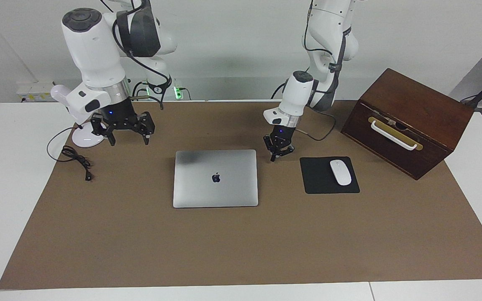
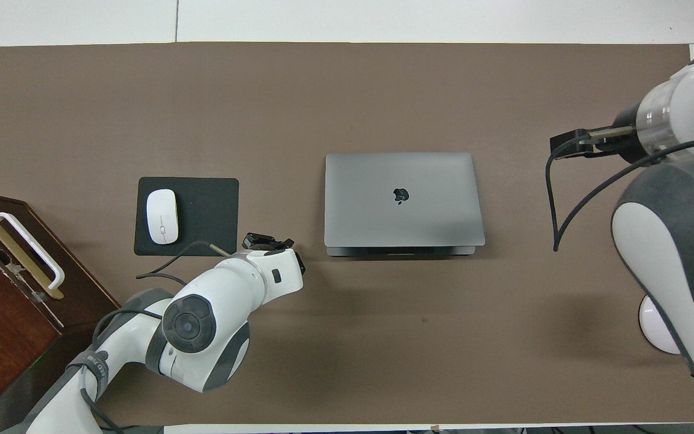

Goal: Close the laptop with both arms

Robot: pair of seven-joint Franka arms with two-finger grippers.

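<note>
The silver-grey laptop lies shut and flat on the brown mat, its lid with the dark logo facing up. My left gripper hangs shut and holds nothing, over the mat between the laptop's corner and the black mouse pad. In the overhead view the left gripper mostly hides under its own wrist. My right gripper is open and empty, raised over the mat off to my right, well clear of the laptop. The overhead view catches the right gripper edge-on.
A white mouse rests on the black mouse pad beside the laptop. A dark wooden box with a white handle stands at the left arm's end. A white desk lamp and its black cord sit at the right arm's end.
</note>
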